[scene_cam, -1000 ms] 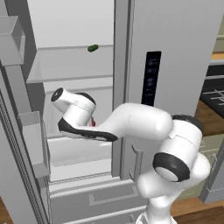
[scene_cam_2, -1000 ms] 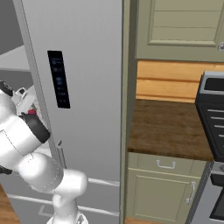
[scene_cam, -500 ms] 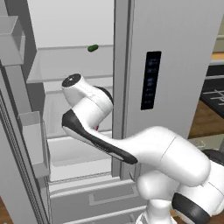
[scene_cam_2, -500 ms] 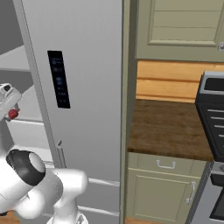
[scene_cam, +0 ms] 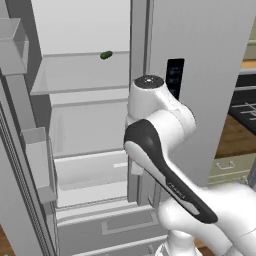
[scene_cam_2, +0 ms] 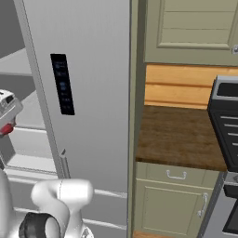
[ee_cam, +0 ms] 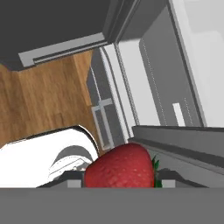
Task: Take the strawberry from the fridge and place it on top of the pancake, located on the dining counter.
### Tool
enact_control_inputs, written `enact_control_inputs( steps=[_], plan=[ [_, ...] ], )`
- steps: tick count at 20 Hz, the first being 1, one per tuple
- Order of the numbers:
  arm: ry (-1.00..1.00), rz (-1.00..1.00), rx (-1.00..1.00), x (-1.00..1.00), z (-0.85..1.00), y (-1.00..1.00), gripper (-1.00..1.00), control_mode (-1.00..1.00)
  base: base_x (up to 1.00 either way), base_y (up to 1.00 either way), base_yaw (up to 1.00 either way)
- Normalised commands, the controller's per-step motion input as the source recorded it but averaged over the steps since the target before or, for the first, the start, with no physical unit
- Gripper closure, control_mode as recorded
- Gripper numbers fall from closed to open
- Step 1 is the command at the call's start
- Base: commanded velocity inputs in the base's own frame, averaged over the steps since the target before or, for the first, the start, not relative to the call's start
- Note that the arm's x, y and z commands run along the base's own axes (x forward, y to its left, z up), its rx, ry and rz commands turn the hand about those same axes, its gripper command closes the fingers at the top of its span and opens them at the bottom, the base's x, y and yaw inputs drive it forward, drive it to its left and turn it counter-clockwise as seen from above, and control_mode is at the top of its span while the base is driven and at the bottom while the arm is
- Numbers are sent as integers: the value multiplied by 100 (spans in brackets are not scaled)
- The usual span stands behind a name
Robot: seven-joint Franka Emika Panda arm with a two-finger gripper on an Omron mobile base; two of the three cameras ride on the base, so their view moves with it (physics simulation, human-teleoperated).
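The hand grasps the strawberry, which sits between its two fingertips at the bottom of the hand view. In the right base view the hand appears at the left edge with the red fruit at its tip, in front of the open fridge. A small dark green item lies on the upper white shelf of the fridge interior. The wooden floor lies below the hand.
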Motion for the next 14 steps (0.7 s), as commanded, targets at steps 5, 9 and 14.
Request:
enact_control_inputs(
  steps=[5,9,14],
  plan=[
    [0,-7,24,-48,38,-69,100,-100,0,0,0],
    [6,-10,12,-7,14,-31,100,-100,0,0,0],
    [6,0,1,0,-2,-5,100,-100,0,0,0]
  ],
)
